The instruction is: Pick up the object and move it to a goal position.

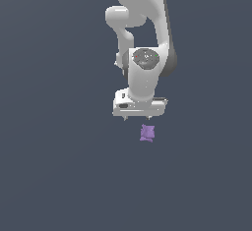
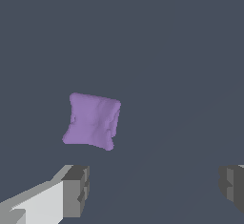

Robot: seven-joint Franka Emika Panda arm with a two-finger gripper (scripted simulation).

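Observation:
The object is a small purple lumpy block (image 1: pixel 147 133) with pointed corners, lying on the dark grey floor. My white gripper (image 1: pixel 136 119) hangs just above and behind it, pointing down, with only the short fingertips showing under the hand. In the wrist view the purple block (image 2: pixel 92 121) lies on the floor ahead of the fingers and nearer to one fingertip (image 2: pixel 76 189) than to the other. The jaws stand wide apart and hold nothing. The gripper (image 2: pixel 155 187) is open and does not touch the block.
The white arm (image 1: pixel 142 23) rises behind the gripper toward the top of the exterior view. A plain dark grey floor (image 1: pixel 59 166) surrounds the block on all sides. No goal marker shows in either view.

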